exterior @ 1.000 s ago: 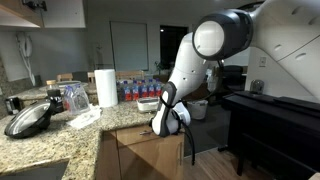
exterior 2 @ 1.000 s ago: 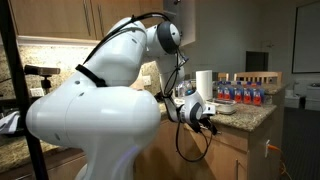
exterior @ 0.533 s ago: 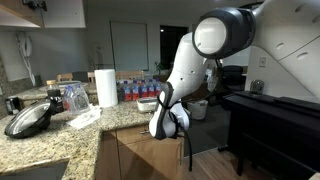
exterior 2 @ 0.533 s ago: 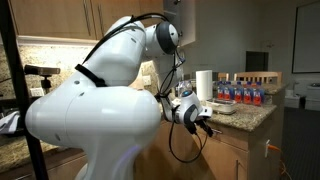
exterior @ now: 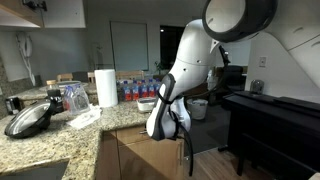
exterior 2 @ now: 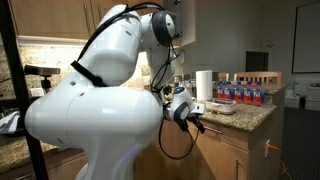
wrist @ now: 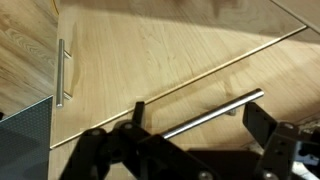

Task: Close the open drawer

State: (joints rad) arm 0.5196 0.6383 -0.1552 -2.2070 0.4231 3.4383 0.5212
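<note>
My gripper (wrist: 200, 118) is open, and its two black fingers are spread along the horizontal silver bar handle (wrist: 215, 112) of the light-brown wooden drawer (wrist: 250, 75) without closing on it. In both exterior views the gripper (exterior: 168, 122) (exterior 2: 194, 121) hangs just under the counter edge, right at the wooden cabinet front (exterior: 140, 150). The drawer's inside is hidden. I cannot tell how far out the drawer stands.
A cabinet door with a vertical silver handle (wrist: 61, 70) sits next to the drawer. On the granite counter (exterior: 60, 140) stand a paper towel roll (exterior: 106, 87), water bottles (exterior: 135, 88) and a dark pan lid (exterior: 30, 118). A black unit (exterior: 270, 115) stands opposite.
The gripper has shifted a little toward the cabinet front, and the arm's elbow has risen. The fingers stay open.
</note>
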